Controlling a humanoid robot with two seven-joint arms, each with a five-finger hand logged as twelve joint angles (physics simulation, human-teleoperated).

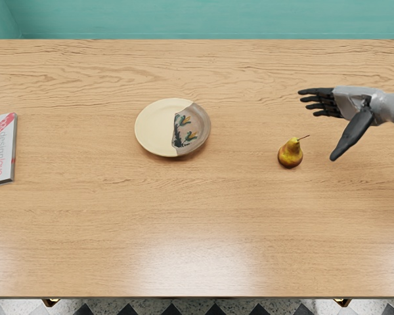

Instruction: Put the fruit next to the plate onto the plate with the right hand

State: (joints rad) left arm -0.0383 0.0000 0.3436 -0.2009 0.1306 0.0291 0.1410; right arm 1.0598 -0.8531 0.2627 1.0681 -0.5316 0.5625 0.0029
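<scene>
Head view, right hand [335, 113] spread, pear [290, 153] clear

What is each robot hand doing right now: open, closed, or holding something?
Right robot hand: open, fingers spread, holding nothing; pear untouched.
Left robot hand: not in view.

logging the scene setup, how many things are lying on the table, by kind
fruit: 1, the pear
plates: 1, the plate
books: 1, the book at the left edge
total: 3
</scene>
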